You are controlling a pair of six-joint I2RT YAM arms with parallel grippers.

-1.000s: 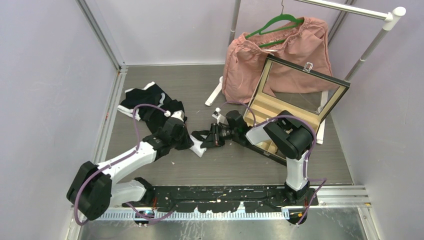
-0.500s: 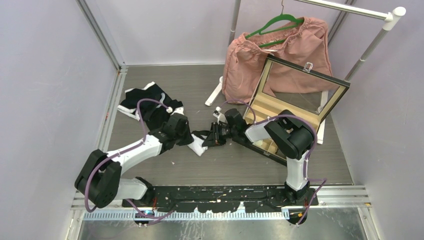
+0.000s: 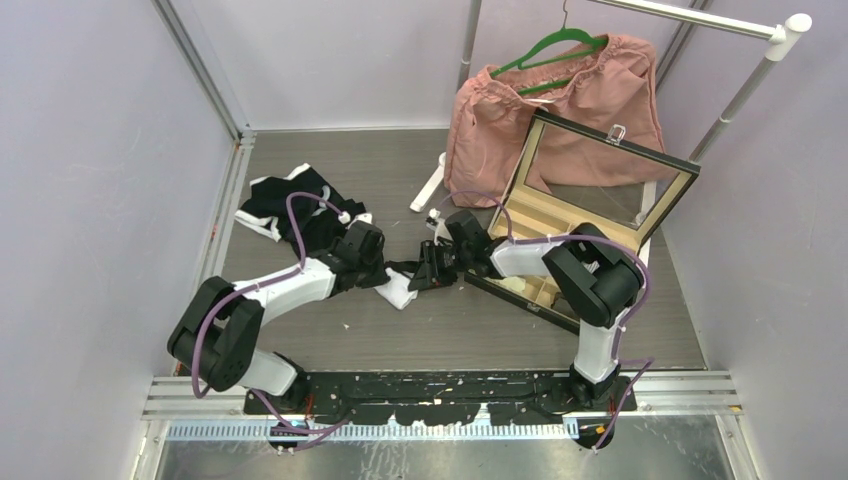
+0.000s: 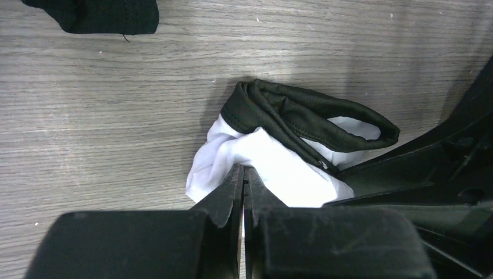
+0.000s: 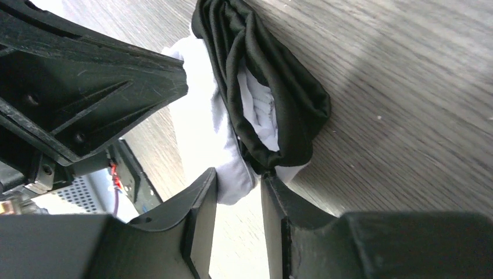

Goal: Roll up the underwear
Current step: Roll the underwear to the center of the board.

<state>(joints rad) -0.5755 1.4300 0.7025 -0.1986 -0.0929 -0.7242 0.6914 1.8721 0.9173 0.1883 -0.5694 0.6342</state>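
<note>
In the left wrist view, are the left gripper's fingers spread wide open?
No, the left gripper has its fingers pinched together on the near edge of the white underwear.

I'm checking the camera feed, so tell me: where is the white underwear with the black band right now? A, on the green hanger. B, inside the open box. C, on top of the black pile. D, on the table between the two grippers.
D: the white underwear lies on the table, with the left gripper and right gripper at opposite sides of it.
</note>
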